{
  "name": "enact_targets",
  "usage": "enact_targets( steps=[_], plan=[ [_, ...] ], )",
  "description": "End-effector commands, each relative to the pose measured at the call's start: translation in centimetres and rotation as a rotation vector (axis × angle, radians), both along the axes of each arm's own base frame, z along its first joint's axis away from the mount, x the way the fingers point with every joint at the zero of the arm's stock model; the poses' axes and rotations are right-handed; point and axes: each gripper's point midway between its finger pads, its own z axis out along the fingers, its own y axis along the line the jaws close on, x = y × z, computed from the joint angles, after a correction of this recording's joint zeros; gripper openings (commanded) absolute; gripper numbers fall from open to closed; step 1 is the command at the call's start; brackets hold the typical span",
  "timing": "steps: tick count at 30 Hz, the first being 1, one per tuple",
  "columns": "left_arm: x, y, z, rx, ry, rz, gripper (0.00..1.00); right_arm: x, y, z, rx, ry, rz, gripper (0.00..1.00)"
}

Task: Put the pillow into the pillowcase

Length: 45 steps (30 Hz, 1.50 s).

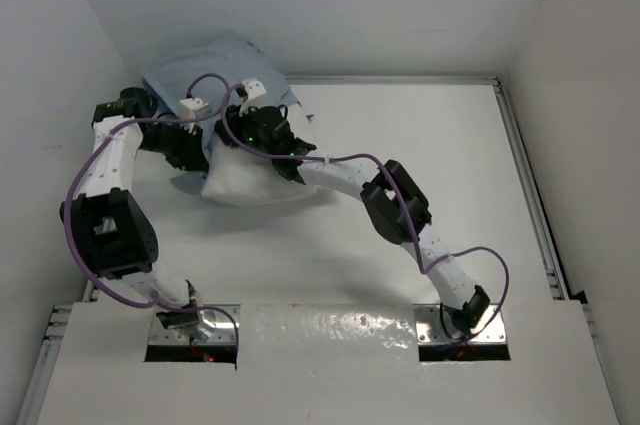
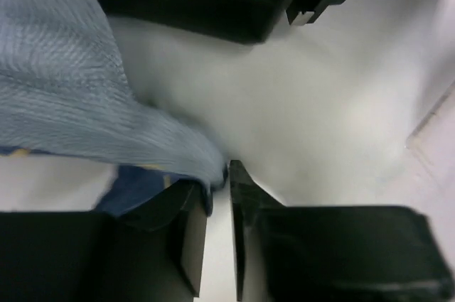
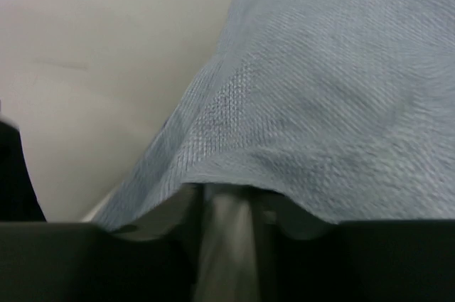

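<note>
Pillow [image 1: 262,183], plump, white and crinkly, lies left of centre on the tabletop [image 1: 430,165]. Its far end meets the pillowcase [image 1: 210,70], grey-blue woven cloth heaped at the far-left corner. Left hand [image 2: 219,174] is pinched on the pillowcase hem; right hand [image 3: 227,209] is draped in cloth, grip impossible to tell.

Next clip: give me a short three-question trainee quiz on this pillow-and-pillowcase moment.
1. True or false: the pillow is fully inside the pillowcase.
2. What does the left gripper pinch? A) the pillowcase edge B) a cable C) nothing
3. In the right wrist view, what is draped over the right gripper?
Key: 1 false; 2 A; 3 the pillowcase.
</note>
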Motion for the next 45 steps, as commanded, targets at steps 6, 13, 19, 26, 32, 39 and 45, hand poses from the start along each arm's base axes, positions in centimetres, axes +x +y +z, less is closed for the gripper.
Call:
enact_targets(
  steps=[6, 13, 19, 26, 32, 39, 45],
  plan=[
    [-0.8, -1.0, 8.2, 0.028, -0.135, 0.002, 0.59, -7.1, -4.8, 4.2, 0.03, 0.003, 0.144, 0.59],
    [3.7, -4.1, 10.9, 0.124, -0.263, -0.033, 0.74, -13.4, -8.9, 7.4, -0.044, -0.077, 0.295, 0.85],
    [11.1, -8.7, 11.2, 0.218, -0.37, 0.122, 0.74, -12.7, -15.2, 6.8, -0.143, 0.1, 0.309, 0.95],
    [18.6, -11.5, 8.0, 0.361, -0.41, 0.224, 0.83, -4.5, -24.3, 4.3, -0.095, 0.233, 0.086, 0.99],
    [19.2, -12.9, 4.4, 0.352, -0.35, 0.166, 0.82, -0.5, -25.0, 3.0, 0.078, 0.262, 0.087, 0.99],
    [18.4, -13.5, 1.5, 0.34, -0.284, 0.124, 0.68, 2.8, -22.9, -1.6, 0.136, 0.367, 0.06, 0.99],
    [18.9, -13.5, 1.1, 0.346, -0.285, 0.124, 0.0, 3.1, -20.6, -6.2, 0.093, 0.42, 0.071, 0.99]
  ],
)
